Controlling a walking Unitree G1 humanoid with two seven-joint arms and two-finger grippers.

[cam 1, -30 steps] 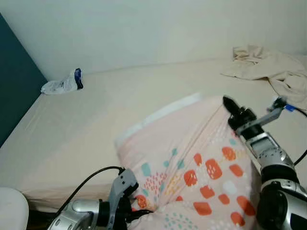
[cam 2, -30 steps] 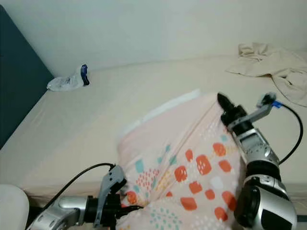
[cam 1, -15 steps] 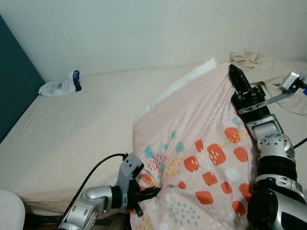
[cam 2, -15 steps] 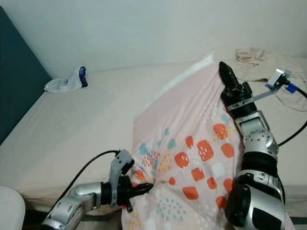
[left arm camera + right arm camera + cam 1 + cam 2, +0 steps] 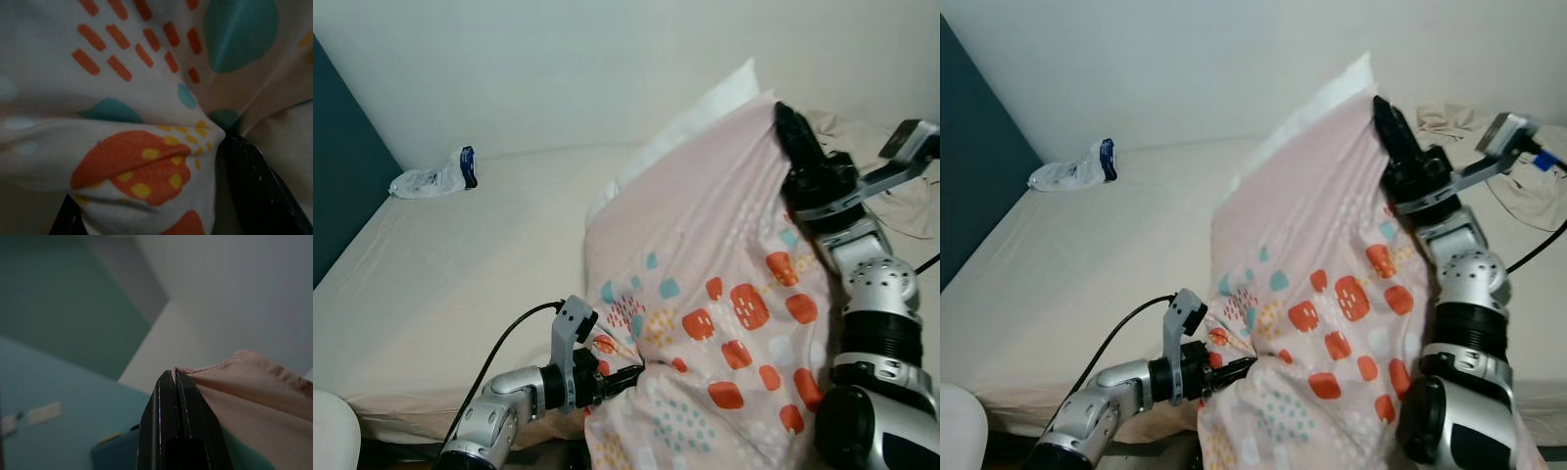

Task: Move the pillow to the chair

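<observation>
Pillow (image 5: pixel 715 284) hangs above bed (image 5: pixel 460 255), both pincers (image 5: pixel 625 375) (image 5: pixel 783 117) clamped on its edges.

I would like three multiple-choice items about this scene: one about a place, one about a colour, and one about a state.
1. Where does the plastic bag lie?
A. on the bed's far left corner
B. on the pillow
C. in the right gripper

2. Which colour is the pillow's ground?
A. dark blue
B. pale pink
C. black

3. How is the pillow held?
A. flat on the bed, untouched
B. by the left gripper alone
C. raised between both grippers

Key:
1. A, the bag rests on the bed by the wall and the dark panel.
2. B, the cloth is pale pink with orange and teal marks.
3. C, the left gripper pinches the pillow's left side and the right gripper pinches its upper edge, so it stands up off the bed.
</observation>
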